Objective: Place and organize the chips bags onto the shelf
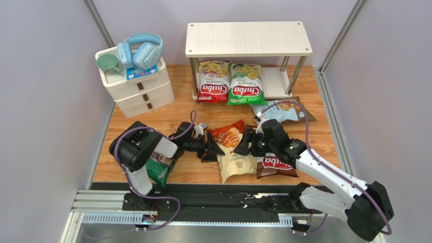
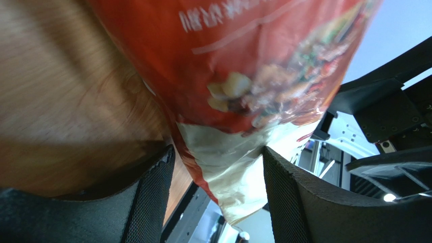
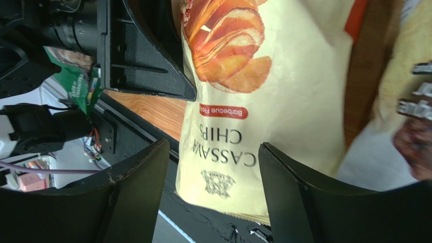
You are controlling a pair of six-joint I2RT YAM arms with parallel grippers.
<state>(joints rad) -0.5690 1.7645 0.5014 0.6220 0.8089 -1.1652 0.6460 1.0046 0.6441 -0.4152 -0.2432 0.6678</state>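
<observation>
At the centre of the top view, the cream and orange bag (image 1: 237, 163) lay on the bench (image 1: 152, 114) with its orange end raised between the two hands. The left hand (image 1: 215, 148) stood wide, the cream end of the bag showing in the gap between its fingers (image 2: 152, 202). The right hand (image 1: 242, 147) was also wide, facing the bag's cream side (image 3: 284, 101) with nothing held.

The red bag (image 1: 213, 83) and green bag (image 1: 246, 85) rested side by side on the lower board of the shelf (image 1: 248, 38), at upper centre. The pale blue bag (image 1: 278, 110) lay right of centre, the brown bag (image 1: 276, 166) under the right arm, and the dark green bag (image 1: 159, 169) at lower left.
</observation>
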